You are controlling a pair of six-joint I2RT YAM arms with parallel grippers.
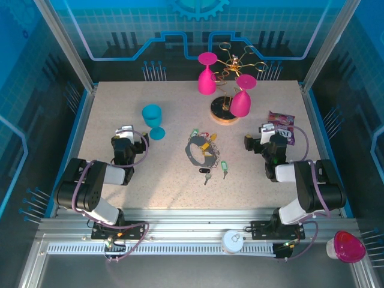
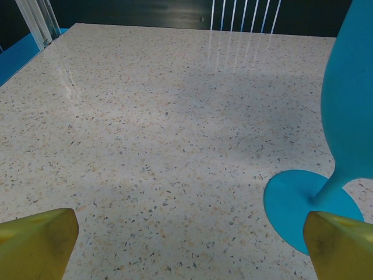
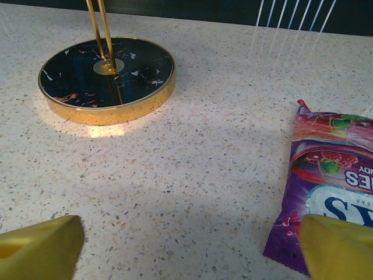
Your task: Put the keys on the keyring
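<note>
Though mid-table, keyring (image 1: pixel 189 152) partly beneath clustered keys (image 1: pixel 206 143), shapes indistinct

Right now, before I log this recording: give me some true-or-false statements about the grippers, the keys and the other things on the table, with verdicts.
1. The left gripper and the right gripper both stand open and hold nothing. True.
2. The blue goblet lies on its side. False: it stands upright on its foot.
3. In the right wrist view, the candy packet lies to the right of the stand base. True.
4. Every key hangs on the keyring. False: two tagged keys lie loose on the table beside it.
</note>
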